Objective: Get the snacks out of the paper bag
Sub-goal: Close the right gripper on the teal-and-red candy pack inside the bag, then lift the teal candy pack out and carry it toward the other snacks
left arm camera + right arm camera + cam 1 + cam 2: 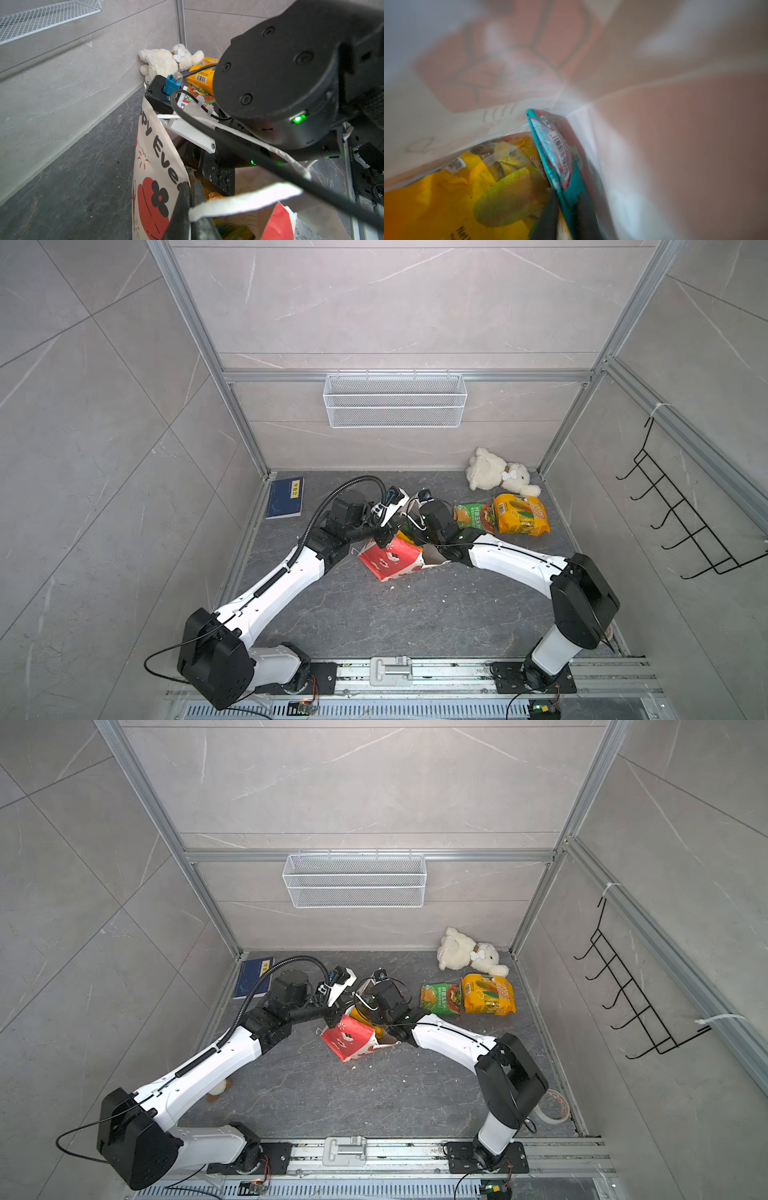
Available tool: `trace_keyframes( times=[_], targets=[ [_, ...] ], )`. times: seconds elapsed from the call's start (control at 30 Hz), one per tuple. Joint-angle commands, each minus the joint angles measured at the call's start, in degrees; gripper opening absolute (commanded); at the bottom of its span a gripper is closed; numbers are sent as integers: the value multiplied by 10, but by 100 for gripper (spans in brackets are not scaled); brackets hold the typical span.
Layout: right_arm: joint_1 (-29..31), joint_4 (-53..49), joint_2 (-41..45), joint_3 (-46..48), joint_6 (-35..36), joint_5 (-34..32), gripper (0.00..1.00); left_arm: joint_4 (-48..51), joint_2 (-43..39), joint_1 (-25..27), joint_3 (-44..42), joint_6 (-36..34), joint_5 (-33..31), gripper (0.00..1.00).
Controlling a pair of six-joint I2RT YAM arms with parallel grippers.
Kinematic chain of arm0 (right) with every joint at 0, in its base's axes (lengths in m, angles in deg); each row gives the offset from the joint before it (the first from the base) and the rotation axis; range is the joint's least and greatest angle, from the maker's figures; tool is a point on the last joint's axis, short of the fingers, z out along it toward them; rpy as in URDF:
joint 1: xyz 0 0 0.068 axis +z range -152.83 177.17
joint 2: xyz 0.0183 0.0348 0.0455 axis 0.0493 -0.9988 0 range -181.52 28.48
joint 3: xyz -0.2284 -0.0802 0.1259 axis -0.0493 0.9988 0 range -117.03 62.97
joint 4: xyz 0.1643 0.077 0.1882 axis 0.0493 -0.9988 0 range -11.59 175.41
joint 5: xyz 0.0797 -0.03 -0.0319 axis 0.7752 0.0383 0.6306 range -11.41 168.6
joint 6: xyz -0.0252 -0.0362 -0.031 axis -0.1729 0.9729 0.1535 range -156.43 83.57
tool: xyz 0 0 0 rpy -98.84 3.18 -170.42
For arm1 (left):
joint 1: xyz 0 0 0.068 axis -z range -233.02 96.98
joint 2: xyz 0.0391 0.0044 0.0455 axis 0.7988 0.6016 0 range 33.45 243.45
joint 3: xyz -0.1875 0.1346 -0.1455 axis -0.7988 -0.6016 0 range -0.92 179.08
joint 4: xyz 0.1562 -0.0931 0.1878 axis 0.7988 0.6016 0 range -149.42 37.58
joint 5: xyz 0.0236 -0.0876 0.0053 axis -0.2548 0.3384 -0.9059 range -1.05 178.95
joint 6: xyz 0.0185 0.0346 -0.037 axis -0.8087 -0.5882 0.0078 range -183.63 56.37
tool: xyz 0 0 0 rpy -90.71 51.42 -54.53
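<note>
The paper bag (390, 562) lies tilted mid-floor, red side panel up, mouth toward the back. My left gripper (190, 187) is shut on the paper bag's (158, 166) printed front wall at its rim. My right gripper (566, 218) reaches inside the bag and is shut on a teal snack packet (560, 155) that stands against the bag's wall. A yellow packet (446, 197) lies beside it in the bag. Outside, at the back right, a green packet (473, 516) and a yellow-orange corn packet (521, 514) lie side by side on the floor.
A white plush toy (498, 472) sits in the back right corner, just behind the packets. A blue book (286, 497) lies at the back left. A white mesh basket (395, 400) hangs on the back wall, a black wire rack (685, 522) on the right wall. A tape roll (552, 1106) lies behind the right arm.
</note>
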Motion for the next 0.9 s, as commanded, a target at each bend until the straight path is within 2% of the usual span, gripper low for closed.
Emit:
trace_keyframes(
  times=[0.0, 0.17, 0.43, 0.77, 0.87],
  targets=[
    [-15, -6, -2, 18, -31, 44, 5, -69, -26, 13, 10, -2, 67, 0],
    [-15, -47, 48, 13, -26, 60, 0, -82, -30, 14, -9, -1, 46, 0],
    [-15, -90, 136, 13, -22, 85, 0, -66, -36, 13, -17, -6, 8, 0],
    [-15, -141, 189, -17, -3, 96, 0, -54, -31, 14, -9, -9, -13, 0],
    [-15, -145, 210, -22, 7, 108, 0, -54, -27, 13, -3, -2, -36, 0]
  ],
)
